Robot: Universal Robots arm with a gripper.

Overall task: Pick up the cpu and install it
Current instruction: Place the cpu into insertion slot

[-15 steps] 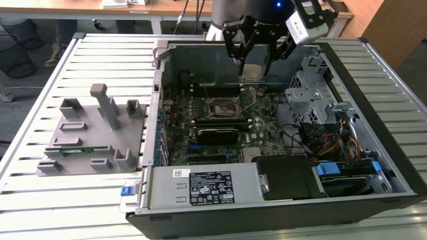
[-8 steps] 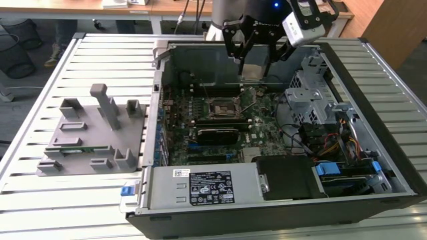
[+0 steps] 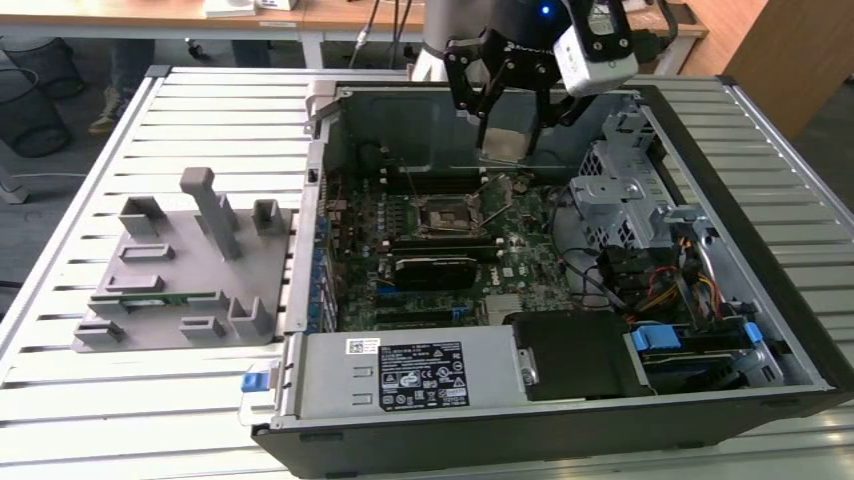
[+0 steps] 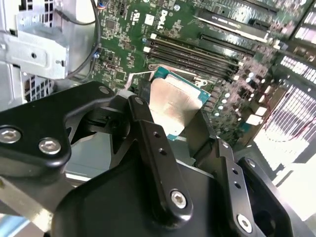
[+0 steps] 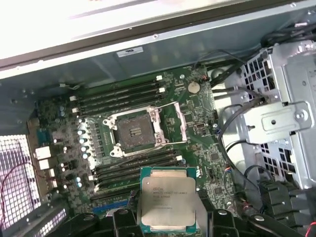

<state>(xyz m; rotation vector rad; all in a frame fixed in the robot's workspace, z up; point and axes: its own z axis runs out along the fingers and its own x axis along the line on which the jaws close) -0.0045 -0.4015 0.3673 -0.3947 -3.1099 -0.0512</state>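
Note:
My gripper is shut on the cpu, a small square chip with a silvery top plate, inside the open computer case. The cpu hangs above the green motherboard, apart from it. In the first wrist view the cpu sits between my black fingers, with the open black-framed socket further out on the board, its metal frame lifted. The second wrist view shows the cpu from its plate side, clamped at two edges by my gripper. In the exterior view the socket lies just in front of the cpu.
A grey fixture holding a green memory stick stands on the slatted table at the exterior view's left. Inside the case, a metal drive cage, loose cables and a black box crowd the exterior view's right. Memory slots flank the socket.

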